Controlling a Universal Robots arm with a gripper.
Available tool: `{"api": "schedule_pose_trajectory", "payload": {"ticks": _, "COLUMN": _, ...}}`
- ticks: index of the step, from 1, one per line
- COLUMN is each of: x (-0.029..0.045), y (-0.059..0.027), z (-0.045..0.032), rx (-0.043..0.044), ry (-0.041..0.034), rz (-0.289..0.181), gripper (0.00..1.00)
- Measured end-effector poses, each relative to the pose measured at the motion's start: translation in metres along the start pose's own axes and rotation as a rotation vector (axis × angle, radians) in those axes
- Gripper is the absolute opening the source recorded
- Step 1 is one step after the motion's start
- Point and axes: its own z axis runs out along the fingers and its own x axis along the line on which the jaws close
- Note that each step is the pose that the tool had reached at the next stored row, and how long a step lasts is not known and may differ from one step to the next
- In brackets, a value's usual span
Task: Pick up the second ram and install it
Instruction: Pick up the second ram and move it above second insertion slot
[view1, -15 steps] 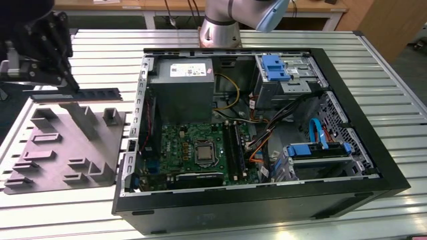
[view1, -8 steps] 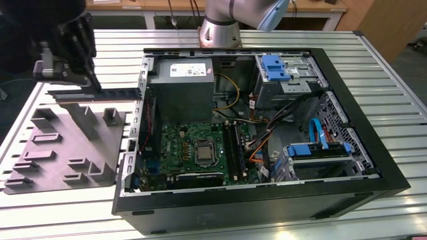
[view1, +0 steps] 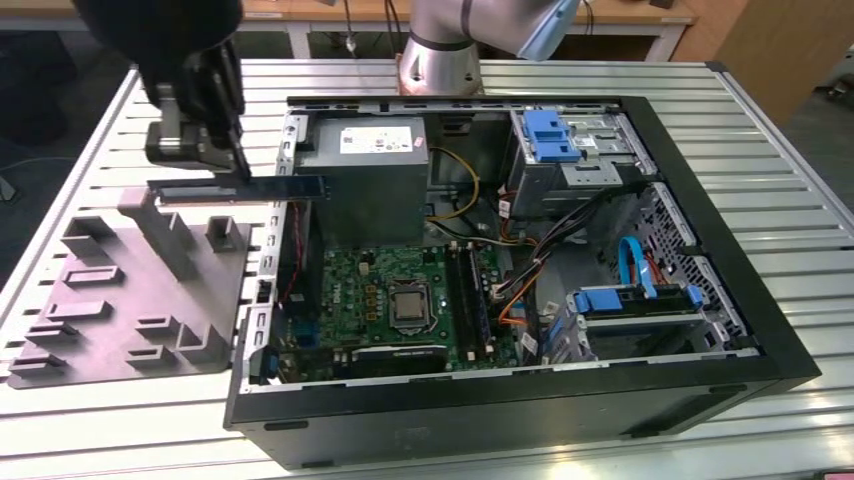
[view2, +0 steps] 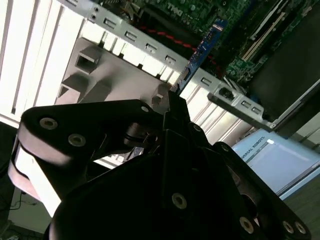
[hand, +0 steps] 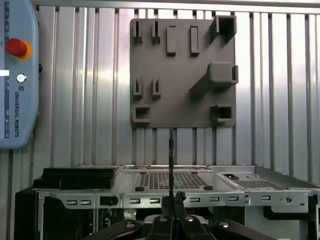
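Second ram (view1: 287, 187) hangs level in the air across the exterior view's left wall of the open computer case (view1: 534, 400). One end is over the grey fixture plate (view1: 127, 295), the other over the case interior, well above the motherboard (view1: 360, 280). The gripper (view1: 227, 168) is clamped on it, its fingers hiding part of the board. In the first wrist view the stick is edge-on, a thin dark line, and its chips cannot be made out.

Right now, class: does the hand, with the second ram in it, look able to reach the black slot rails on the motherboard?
Probably yes. The hand holds the second ram over a wall of the open case; the slot rails lie uncovered, cables beside them.
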Motion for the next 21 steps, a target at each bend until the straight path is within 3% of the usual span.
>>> {"api": "schedule_pose_trajectory", "payload": {"ticks": 21, "x": -0.0005, "y": -0.0954, "z": -0.0005, "rx": -0.0033, "ry": -0.0041, "rz": 0.0, "gripper": 0.11}}
